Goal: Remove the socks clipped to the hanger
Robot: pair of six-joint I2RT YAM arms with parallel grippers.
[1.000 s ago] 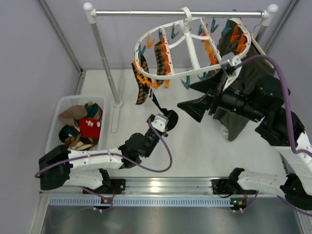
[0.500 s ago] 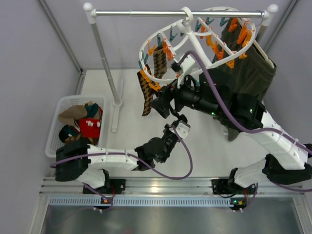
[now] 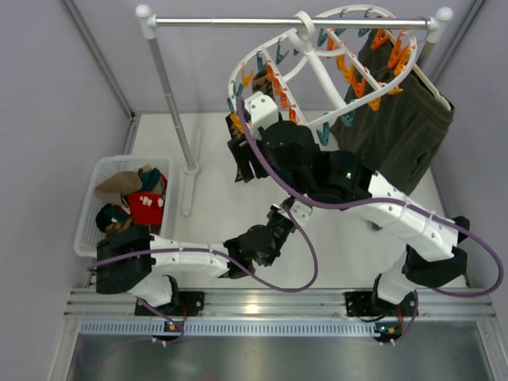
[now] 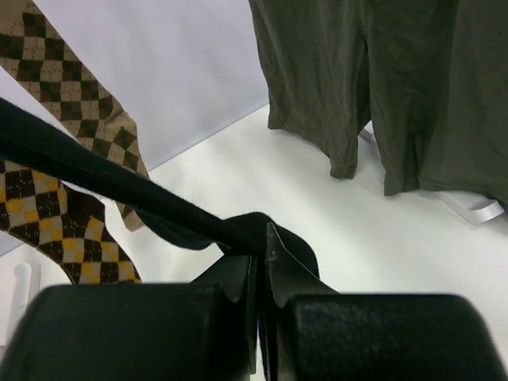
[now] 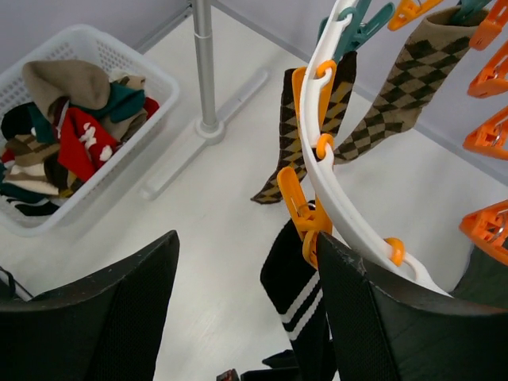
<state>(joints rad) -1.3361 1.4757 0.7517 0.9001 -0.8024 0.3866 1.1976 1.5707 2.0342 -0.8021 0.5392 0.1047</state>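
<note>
White plastic forms the round drying hanger, which hangs tilted from a steel rail at twelve o'clock in the overhead view. Dark olive shorts hang at two o'clock. A white basket of loose socks sits on the table at nine o'clock. The right gripper is raised just under the hanger's rim at eleven o'clock. The left gripper sits near the centre, below it.

From the left wrist, the left gripper's two fingers are pressed together at six o'clock, pinching the end of a black sock. The sock stretches taut toward ten o'clock. A tan argyle sock hangs at eleven o'clock and a yellow-and-black argyle sock at nine o'clock. The shorts fill one o'clock, above the white table.

From the right wrist, the right gripper's fingers stand wide apart and hold nothing. Between them at six o'clock, the black sock, here showing two white stripes, hangs from an orange clip on the hanger's white rim. Two more argyle socks are clipped to the rim from twelve to one o'clock. The basket lies at ten o'clock, beside the foot of the rail's upright post.
</note>
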